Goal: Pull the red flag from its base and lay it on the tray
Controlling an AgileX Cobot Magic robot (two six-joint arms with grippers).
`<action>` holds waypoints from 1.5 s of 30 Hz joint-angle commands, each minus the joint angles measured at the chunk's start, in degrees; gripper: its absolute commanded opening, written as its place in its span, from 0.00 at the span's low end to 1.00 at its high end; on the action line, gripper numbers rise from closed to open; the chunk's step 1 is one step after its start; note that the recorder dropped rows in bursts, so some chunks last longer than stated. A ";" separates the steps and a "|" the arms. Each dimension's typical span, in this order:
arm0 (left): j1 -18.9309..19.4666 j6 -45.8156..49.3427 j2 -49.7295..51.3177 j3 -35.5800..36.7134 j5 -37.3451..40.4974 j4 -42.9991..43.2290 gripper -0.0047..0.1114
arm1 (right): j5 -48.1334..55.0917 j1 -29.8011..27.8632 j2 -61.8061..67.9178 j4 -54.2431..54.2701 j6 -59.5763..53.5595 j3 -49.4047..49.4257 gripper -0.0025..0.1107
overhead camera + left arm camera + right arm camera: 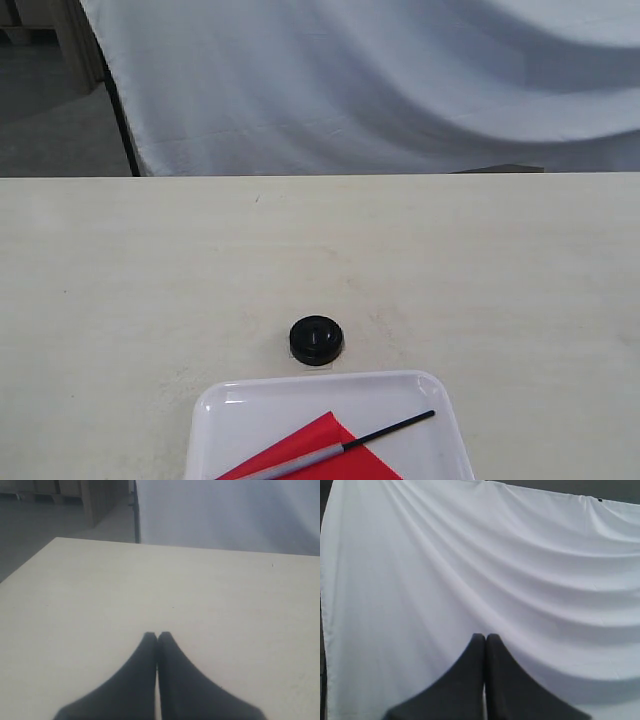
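Red flag (322, 445) lies flat in the tray (430, 395) at the near edge of the scene. Its stick runs from near left to far right, and the black tip points far right, inside the rim. The picture's edge cuts off the near part of both, so I cannot say how the butt end sits. The base (316, 340) stands on the tabletop (140, 280) just beyond the tray's far rim, a thin gap apart from it, with nothing standing in it.

Neither arm shows in the exterior view, so I cannot tell which one is nearer the tray. My left tool (158, 636) is clenched, pads pressed together with nothing between them. It looks low across bare tabletop toward the far edge, and no flag, base or tray is in its view. My right tool (485, 637) is likewise clenched on nothing and points at the white cloth (470, 555) hung behind the tabletop. No tabletop shows in its view, so I judge that wrist is level or tipped upward.

I read the job as finished: flag off the base and resting in the tray. Both tools face the far side, away from the tray. If the flag needed a nudge, I would have to turn a tool back toward the near side and set its pads across that diagonal stick.
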 commanded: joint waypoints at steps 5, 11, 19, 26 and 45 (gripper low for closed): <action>0.13 0.08 -0.06 0.09 -0.03 0.39 0.04 | 1.55 0.19 -1.42 -0.16 0.70 -0.77 0.02; 0.13 0.08 -0.06 0.09 -0.03 0.39 0.04 | 3.89 0.19 -1.42 -0.16 0.70 -2.44 0.02; 0.13 0.08 -0.06 0.09 -0.03 0.39 0.04 | 11.28 0.19 -1.42 5.73 7.40 0.04 0.02; 0.13 0.08 -0.06 0.09 -0.03 0.39 0.04 | 2.58 0.19 -1.42 5.61 7.40 14.51 0.02; 0.13 0.08 -0.06 0.09 -0.03 0.09 0.04 | 12.86 0.12 -1.42 2.56 1.74 14.51 0.02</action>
